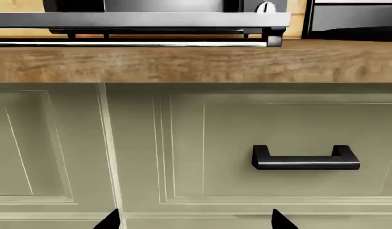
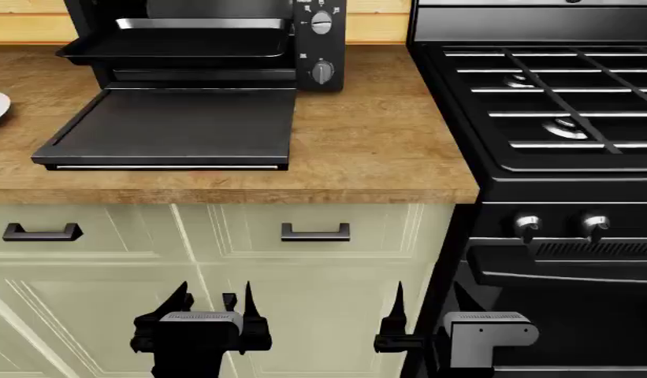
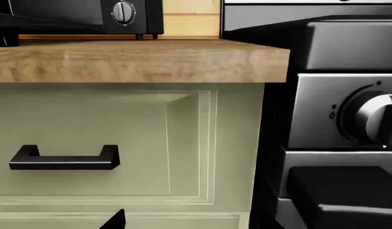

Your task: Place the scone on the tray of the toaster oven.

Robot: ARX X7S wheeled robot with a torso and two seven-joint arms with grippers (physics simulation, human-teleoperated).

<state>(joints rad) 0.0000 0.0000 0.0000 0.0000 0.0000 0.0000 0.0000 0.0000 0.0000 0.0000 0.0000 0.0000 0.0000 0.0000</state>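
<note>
No scone in sight from any camera. The tray sits pulled out of the toaster oven, door dropped flat on the desk. Left tool and right tool hang spread below, both empty, facing the drawers.

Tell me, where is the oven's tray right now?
In the head view the tray sits at the upper left, slid partway out of the toaster oven, just above its folded-down door on the wooden counter.
</note>
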